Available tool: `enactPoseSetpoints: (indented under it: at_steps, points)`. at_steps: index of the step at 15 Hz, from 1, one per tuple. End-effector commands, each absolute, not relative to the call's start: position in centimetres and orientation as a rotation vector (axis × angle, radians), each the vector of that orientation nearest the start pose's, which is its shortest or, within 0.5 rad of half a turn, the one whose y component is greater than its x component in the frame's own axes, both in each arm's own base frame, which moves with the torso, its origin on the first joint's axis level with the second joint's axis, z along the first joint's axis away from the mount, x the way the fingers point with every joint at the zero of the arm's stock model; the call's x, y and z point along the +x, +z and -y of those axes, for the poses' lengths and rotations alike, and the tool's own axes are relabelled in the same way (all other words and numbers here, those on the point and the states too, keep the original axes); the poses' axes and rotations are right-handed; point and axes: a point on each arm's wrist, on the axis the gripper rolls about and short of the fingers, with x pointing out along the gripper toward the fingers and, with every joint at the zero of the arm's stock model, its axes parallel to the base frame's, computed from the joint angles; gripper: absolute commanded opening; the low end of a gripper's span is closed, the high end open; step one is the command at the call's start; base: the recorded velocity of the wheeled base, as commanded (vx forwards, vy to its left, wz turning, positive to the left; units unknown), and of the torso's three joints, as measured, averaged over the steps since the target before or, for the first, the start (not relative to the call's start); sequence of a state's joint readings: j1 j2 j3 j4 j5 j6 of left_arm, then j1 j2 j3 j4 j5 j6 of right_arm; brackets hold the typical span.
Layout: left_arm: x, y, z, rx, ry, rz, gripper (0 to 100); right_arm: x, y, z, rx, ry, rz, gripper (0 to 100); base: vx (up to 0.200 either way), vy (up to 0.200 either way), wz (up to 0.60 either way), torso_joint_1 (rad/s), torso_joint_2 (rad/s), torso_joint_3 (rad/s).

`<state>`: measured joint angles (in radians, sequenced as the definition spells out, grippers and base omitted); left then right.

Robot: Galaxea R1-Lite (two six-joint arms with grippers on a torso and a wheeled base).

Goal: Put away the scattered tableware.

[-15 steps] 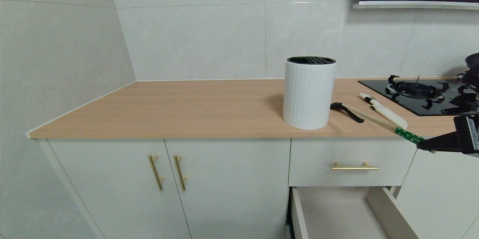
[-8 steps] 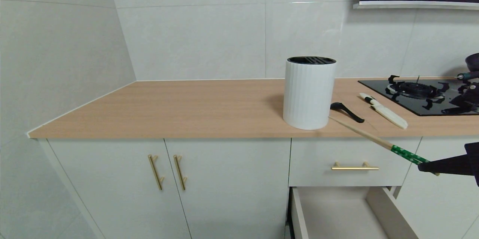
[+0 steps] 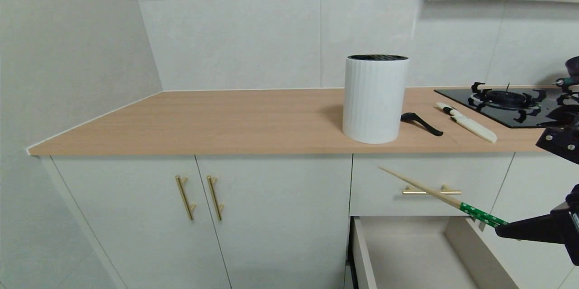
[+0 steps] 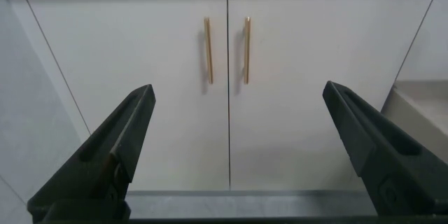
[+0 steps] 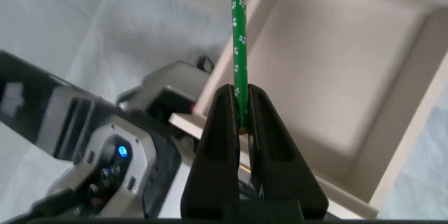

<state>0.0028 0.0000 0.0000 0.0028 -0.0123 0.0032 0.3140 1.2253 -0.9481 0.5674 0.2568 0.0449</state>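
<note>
Wooden chopstick (image 3: 443, 196) (green painted end), matt wood-grain countertop (image 3: 226, 121), glossy wall tiles (image 3: 235, 40)

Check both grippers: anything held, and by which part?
Right gripper is shut on the chopstick, gripped at its green-patterned end; the bare wooden end sticks out free. Left gripper is open, holding nothing.

chopstick (image 3: 434, 192): tan, green dotted end | holder (image 3: 374, 103): white ribbed

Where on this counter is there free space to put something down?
Widest bare patch: the countertop from the left wall to the white holder. The open drawer floor is also bare. Crowded: between holder and stove, where the black utensil and knife lie.
</note>
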Motion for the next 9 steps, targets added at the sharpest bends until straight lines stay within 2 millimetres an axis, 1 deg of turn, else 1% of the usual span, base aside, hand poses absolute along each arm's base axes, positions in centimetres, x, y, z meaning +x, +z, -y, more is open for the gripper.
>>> enactPoseSetpoints:
  at_steps: [1,4,7,8,9]
  points:
    - [-2.3,7.5,0.0,0.003,-0.009,-0.003,100,14.6,22.5,-5.6,0.006,0.530,-0.896,0,0.000,0.000,0.00,-0.159,0.45,0.286]
    - [-2.3,7.5,0.0,0.003,-0.009,-0.003,100,14.7,22.1,-5.7,-0.019,0.544,-0.908,0,0.000,0.000,0.00,-0.150,0.45,0.302]
    - [-2.3,7.5,0.0,0.003,-0.009,-0.003,100,15.1,21.4,-6.0,-0.026,0.545,-0.943,0,0.000,0.000,0.00,-0.126,0.44,0.316]
    - [-2.3,7.5,0.0,0.003,-0.009,-0.003,100,15.2,21.3,-6.1,-0.027,0.546,-0.948,0,0.000,0.000,0.00,0.017,0.22,0.100]
    - [-2.3,7.5,0.0,0.003,-0.009,-0.003,100,15.3,21.2,-6.1,-0.027,0.545,-0.956,0,0.000,0.000,0.00,0.000,0.00,0.000]
